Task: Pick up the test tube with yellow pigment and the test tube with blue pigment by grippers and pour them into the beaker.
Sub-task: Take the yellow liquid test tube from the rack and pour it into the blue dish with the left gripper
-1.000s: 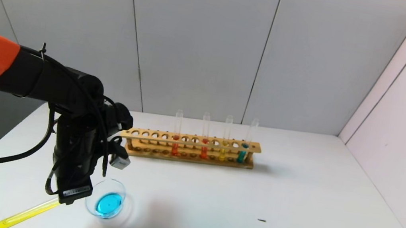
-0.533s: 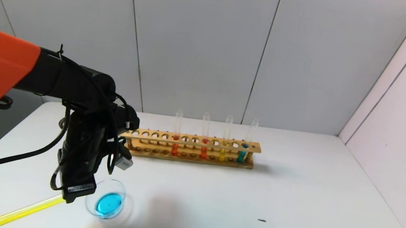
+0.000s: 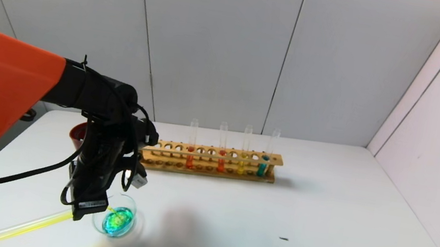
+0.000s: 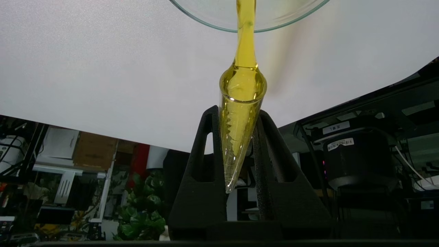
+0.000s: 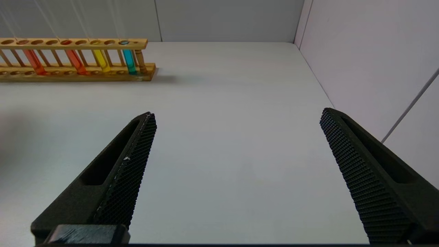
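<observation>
Two arms belong to this rig, but only the left one works over the white table [image 3: 320, 208], its orange and black bulk filling the near left of the head view. Beyond the left gripper [image 3: 96, 208], toward the back wall, stands the wooden rack [image 3: 214, 159] with four upright tubes: two orange-red, one yellow, and the blue tube [image 3: 262, 167] at the rack's right end. Behind the left arm a dark red cup [image 3: 75, 136] peeks out, mostly hidden. Just to the right of the left gripper sits the beaker [image 3: 118, 220], its blue pool now streaked with yellow-green. The left gripper is clenched on the yellow tube [image 3: 27, 227] near its open end; the tube's round bottom trails away from the gripper toward the table's near left edge, while its mouth tips over the beaker's rim. In the left wrist view the fingers [image 4: 202, 164] press both sides of the glass, and a yellow stream [image 4: 245, 37] runs from the mouth into the beaker. Off to the side, the right gripper [image 5: 236, 137] hangs above bare table with its jaws spread wide, grasping nothing.
</observation>
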